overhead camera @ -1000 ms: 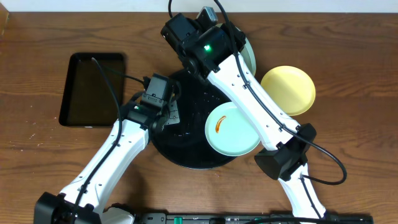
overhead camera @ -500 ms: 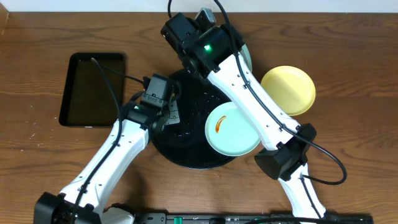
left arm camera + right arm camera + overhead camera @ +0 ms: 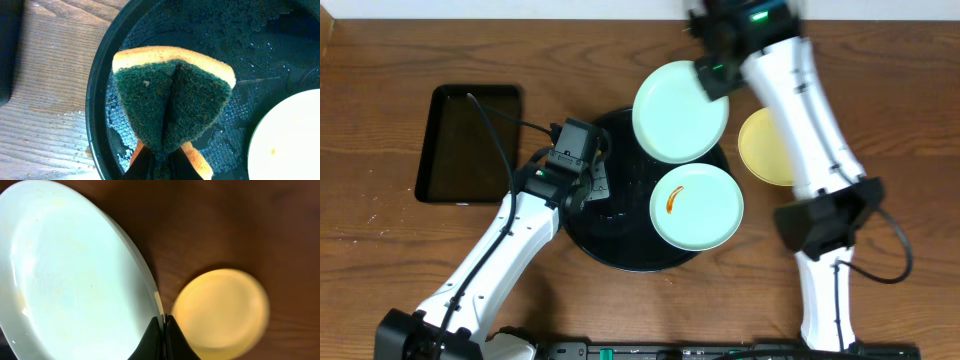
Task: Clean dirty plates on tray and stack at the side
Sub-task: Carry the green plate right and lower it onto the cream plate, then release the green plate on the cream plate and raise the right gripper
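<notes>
A small tray (image 3: 470,143), black and rectangular, lies at the far left of the table (image 3: 380,260), well apart from the rest. Next comes the left end effector (image 3: 161,162), clamped on a sponge (image 3: 172,102) that is folded green side out with a yellow edge showing; it hangs over the left part of the round black tray (image 3: 610,240), whose wet floor glistens inside the rim (image 3: 97,90). On the right half of that tray sits a mint plate (image 3: 697,207) with an orange smear near its middle. Behind it, overlapping the tray's far edge in the overhead view, is a second mint plate (image 3: 680,110) with no smear showing, pinched at its right rim by the right end effector (image 3: 162,332), fingers shut on the thin edge. Furthest right, the yellow plate (image 3: 765,150) rests on the table just beside the tray, partly hidden by the right arm.
</notes>
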You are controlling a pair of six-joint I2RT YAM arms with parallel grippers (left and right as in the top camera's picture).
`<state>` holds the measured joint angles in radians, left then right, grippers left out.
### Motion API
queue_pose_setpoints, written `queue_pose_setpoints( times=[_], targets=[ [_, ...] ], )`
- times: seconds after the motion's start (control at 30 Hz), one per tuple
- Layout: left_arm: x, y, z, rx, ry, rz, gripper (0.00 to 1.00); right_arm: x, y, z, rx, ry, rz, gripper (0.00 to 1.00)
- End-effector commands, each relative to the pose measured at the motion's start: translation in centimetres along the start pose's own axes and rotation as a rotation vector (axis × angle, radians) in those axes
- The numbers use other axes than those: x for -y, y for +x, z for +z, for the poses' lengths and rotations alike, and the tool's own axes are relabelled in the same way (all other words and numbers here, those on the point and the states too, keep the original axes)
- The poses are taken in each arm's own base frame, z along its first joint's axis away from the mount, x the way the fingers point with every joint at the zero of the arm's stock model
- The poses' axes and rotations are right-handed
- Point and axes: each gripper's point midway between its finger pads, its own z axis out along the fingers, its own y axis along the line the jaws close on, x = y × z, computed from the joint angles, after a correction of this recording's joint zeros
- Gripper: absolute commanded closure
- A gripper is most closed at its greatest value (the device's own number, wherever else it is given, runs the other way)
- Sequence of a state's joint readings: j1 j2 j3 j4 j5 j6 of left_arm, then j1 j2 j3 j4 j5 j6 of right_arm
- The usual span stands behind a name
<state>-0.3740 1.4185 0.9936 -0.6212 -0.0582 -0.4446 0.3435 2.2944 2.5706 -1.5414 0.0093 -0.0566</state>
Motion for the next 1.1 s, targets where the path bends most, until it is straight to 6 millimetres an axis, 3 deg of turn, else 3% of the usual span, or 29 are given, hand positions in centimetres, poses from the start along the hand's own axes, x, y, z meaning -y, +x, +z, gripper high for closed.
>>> queue_pose_setpoints(
  times=[0.0,0.13,0.23,0.4,0.47,0.7,1.07],
  targets=[
    [-0.3,0.2,0.3,-0.008,-0.012,-0.005,0.92,0.1,-0.2,-1.5,0.044,-0.342,0.094,0.99],
    [-0.4,0.3,0.3,-0.009,-0.012,-0.005,0.92,5.7,2.0,-1.8,0.007,-0.342,0.228,0.99],
    [-0.3,0.2,0.3,-0.008,-0.012,-0.005,0.92,8.9,4.0,-2.0,-0.026,-0.327,0.284,0.99],
    [-0.3,0.2,0.3,-0.008,-0.012,-0.005,0.92,15.5,7.4,-1.3,-0.103,-0.136,0.440,0.99],
    [-0.4,0.3,0.3,-0.009,-0.012,-0.005,0.92,17.1,8.9,-0.7,-0.144,-0.098,0.486,0.99],
    [-0.4,0.3,0.3,-0.012,-0.014,-0.004,0.92,18.0,13.1,2.8,-0.293,-0.137,0.549,0.99],
    [-0.4,0.4,0.3,-0.015,-0.016,-0.004,0.92,19.0,14.7,9.5,-0.300,-0.114,0.604,0.99]
  ],
)
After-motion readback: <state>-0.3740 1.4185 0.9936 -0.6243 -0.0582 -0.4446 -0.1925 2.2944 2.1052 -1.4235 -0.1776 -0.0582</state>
